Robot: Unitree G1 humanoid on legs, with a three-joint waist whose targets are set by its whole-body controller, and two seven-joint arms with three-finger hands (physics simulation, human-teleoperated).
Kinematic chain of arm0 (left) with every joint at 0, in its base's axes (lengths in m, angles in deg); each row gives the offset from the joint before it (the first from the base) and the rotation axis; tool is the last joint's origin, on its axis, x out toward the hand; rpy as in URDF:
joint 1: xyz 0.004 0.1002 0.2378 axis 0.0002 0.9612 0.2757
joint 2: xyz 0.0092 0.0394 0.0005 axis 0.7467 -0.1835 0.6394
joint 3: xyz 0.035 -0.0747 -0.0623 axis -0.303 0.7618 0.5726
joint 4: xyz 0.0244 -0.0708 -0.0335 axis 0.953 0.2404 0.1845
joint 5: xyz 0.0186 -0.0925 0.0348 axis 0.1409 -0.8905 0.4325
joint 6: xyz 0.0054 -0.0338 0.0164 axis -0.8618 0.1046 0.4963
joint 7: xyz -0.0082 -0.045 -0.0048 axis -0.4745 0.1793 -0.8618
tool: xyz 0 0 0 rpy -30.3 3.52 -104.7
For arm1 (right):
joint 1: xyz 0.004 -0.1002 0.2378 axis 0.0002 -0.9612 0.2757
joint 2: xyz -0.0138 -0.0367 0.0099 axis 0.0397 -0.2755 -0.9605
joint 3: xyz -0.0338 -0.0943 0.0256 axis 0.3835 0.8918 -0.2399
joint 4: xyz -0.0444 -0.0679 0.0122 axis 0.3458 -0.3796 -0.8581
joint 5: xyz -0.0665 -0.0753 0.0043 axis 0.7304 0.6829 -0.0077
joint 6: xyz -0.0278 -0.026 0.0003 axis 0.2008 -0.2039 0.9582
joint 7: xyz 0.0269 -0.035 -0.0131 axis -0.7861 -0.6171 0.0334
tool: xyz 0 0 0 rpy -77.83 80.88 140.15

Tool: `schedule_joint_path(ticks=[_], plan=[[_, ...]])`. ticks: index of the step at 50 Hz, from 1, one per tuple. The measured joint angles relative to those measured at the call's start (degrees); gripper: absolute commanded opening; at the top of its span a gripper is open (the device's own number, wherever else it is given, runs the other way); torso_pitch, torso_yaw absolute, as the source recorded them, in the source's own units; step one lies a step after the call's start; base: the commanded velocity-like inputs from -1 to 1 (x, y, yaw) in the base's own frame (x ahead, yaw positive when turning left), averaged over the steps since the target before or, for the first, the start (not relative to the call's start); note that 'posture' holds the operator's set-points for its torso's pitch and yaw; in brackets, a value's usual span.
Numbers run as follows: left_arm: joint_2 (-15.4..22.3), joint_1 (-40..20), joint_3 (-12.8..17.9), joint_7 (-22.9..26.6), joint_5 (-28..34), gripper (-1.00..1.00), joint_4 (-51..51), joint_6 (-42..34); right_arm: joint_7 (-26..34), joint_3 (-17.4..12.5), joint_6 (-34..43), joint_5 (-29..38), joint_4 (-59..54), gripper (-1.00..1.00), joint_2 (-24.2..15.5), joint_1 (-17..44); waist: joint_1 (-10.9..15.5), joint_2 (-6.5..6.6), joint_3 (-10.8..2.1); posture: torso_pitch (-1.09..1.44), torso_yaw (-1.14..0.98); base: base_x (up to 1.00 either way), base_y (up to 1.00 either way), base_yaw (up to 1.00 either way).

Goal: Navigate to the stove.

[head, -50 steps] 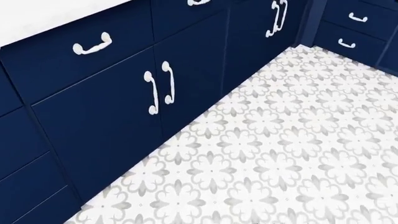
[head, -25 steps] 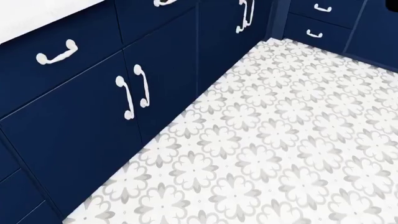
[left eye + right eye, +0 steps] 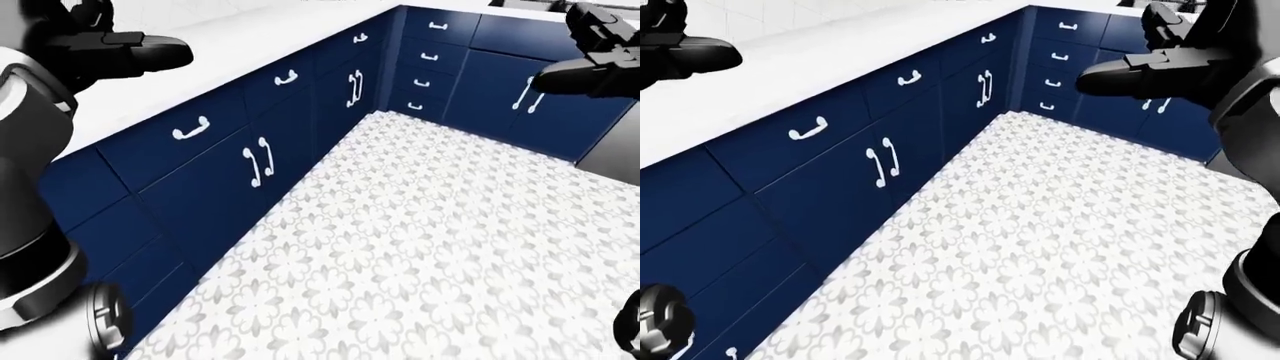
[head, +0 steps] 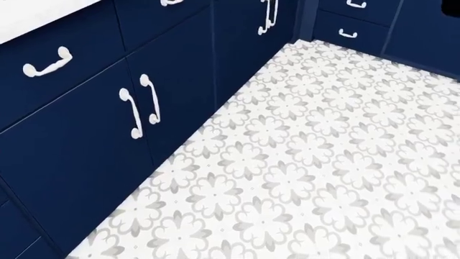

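Note:
No stove shows clearly in any view. My left hand (image 3: 150, 49) hangs at the top left of the left-eye view, over the white counter (image 3: 230, 37), fingers extended and holding nothing. At the top right of the right-eye view my right hand (image 3: 1120, 75) is held up, also open and empty. A grey surface (image 3: 615, 154) cuts in at the right edge of the left-eye view; I cannot tell what it is.
Navy cabinets with white handles (image 4: 136, 108) run along the left under the counter. They meet a second run of drawers (image 3: 425, 56) and doors at the corner, top of view. Grey-and-white flower-patterned floor tiles (image 4: 323, 162) spread to the right.
The whole head view has shifted: the cabinets slid left in the picture and more floor shows, so the camera has moved. Nothing in the scene moved by itself.

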Motion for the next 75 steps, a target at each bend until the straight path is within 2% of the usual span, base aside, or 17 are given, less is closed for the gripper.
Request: schedule_joint_path(ticks=[8, 9, 11, 15, 19, 22, 28, 36, 38, 42, 46, 49, 56, 60, 63, 69, 75], plan=[[0.1, -0.5, 0.2, 0.2, -0.1, 1.00, -1.1, 0.1, -0.2, -0.8, -0.6, 0.4, 1.0, 1.00, -0.2, 0.7, 0.1, -5.87, -0.22, 0.00, 0.00, 0.00, 0.00, -0.08], [-0.1, -0.6, 0.1, 0.2, -0.1, 1.00, -1.2, 0.2, -0.2, -1.0, -0.6, 0.4, 0.9, 1.00, -0.4, 0.8, -0.1, -6.12, -0.34, 0.00, 0.00, 0.00, 0.00, -0.09], [-0.7, 0.0, -0.6, 0.5, -0.3, 1.00, -1.3, 0.2, -0.3, -1.5, -0.4, 0.7, 0.5, 1.00, -0.3, 0.1, -0.7, -5.13, 0.40, 0.00, 0.00, 0.00, 0.00, -0.09], [-0.6, -0.2, -1.1, 0.8, -1.0, 1.00, -1.1, -0.8, -0.5, -1.3, 0.2, 1.2, -0.4, 1.00, -0.3, 0.0, -0.6, -3.96, 0.28, 0.00, 0.00, 0.00, 0.00, -0.08], [-0.3, -0.6, -0.5, 0.6, -0.7, 1.00, -1.7, -0.2, -0.3, -1.7, -0.1, 1.0, 0.0, 1.00, -0.6, 0.4, -0.3, -1.45, 0.62, 0.00, 0.00, 0.00, 0.00, -0.09], [-0.2, -0.7, -0.5, 0.6, -0.4, 1.00, -1.5, 0.4, -0.3, -1.5, -0.5, 1.1, 0.0, 1.00, -0.6, 0.5, -0.5, 1.15, 0.01, 0.00, 0.00, 0.00, 0.00, -0.11], [-0.4, 0.4, -0.1, 0.3, 0.5, 1.00, -0.6, -0.3, 0.5, -0.2, -0.1, 0.6, 0.1, 1.00, 0.1, -0.3, -0.3, -0.75, 0.05, 0.00, 0.00, 0.00, 0.00, -0.18], [-0.5, -0.2, -0.1, 0.8, 0.7, 1.00, -0.9, 0.7, 0.3, -1.2, -0.9, 1.2, 0.4, 1.00, -0.3, 0.4, -0.2, -6.05, -0.37, 0.00, 0.00, 0.00, 0.00, -0.18], [-1.0, 0.2, -0.7, 1.0, 0.4, 1.00, -1.3, 0.4, 0.1, -1.8, -0.8, 1.5, 0.0, 1.00, -0.2, -0.2, -0.9, -5.12, 0.32, 0.00, 0.00, 0.00, 0.00, -0.18], [-1.1, 0.1, -1.5, 1.4, -0.1, 1.00, -0.8, -0.3, -0.1, -1.6, 0.0, 1.9, -0.8, 1.00, -0.3, -0.2, -0.7, -3.82, 0.18, 0.00, 0.00, 0.00, 0.00, -0.18], [-0.9, -0.4, -0.7, 1.1, 0.2, 1.00, -1.5, 0.0, 0.1, -1.7, -0.7, 1.8, -0.4, 1.00, -0.4, 0.0, -0.5, -1.44, 0.63, 0.00, 0.00, 0.00, 0.00, -0.18], [-0.7, -0.5, -0.5, 1.0, 0.3, 1.00, -1.8, 0.2, 0.1, -1.5, -1.0, 1.9, -0.4, 1.00, -0.3, 0.0, -0.5, 1.38, 0.14, 0.00, 0.00, 0.00, 0.00, -0.18], [-0.7, 0.4, -0.2, 0.9, 1.1, 1.00, -0.4, 0.1, 0.6, -0.5, -0.3, 1.2, 0.0, 1.00, 0.4, -0.4, -0.4, -1.04, -0.05, 0.00, 0.00, 0.00, 0.00, -0.18], [-0.8, 0.3, -0.1, 1.1, 1.1, 1.00, -0.8, 0.9, 0.5, -1.1, -1.0, 1.7, 0.4, 1.00, 0.3, -0.2, -0.2, -3.55, -0.02, 0.00, 0.00, 0.00, 0.00, -0.18], [-0.9, 0.2, -0.1, 1.2, 1.2, 1.00, -0.8, 1.0, 0.5, -1.1, -1.2, 1.8, 0.4, 1.00, 0.2, -0.1, -0.1, -6.30, -0.43, 0.00, 0.00, 0.00, 0.00, -0.18], [-1.5, 0.6, -1.5, 1.8, 0.3, 1.00, -0.9, 0.1, 0.1, -1.7, 0.0, 2.3, -0.7, 1.00, 0.1, -0.7, -0.7, -4.00, 0.10, 0.00, 0.00, 0.00, 0.00, -0.18], [-1.0, 0.1, -0.4, 1.4, 0.6, 1.00, -1.9, 0.4, 0.3, -1.8, -0.5, 2.0, 0.2, 1.00, -0.2, -0.4, -0.5, 0.03, 0.51, 0.00, 0.00, 0.00, 0.00, -0.18]])
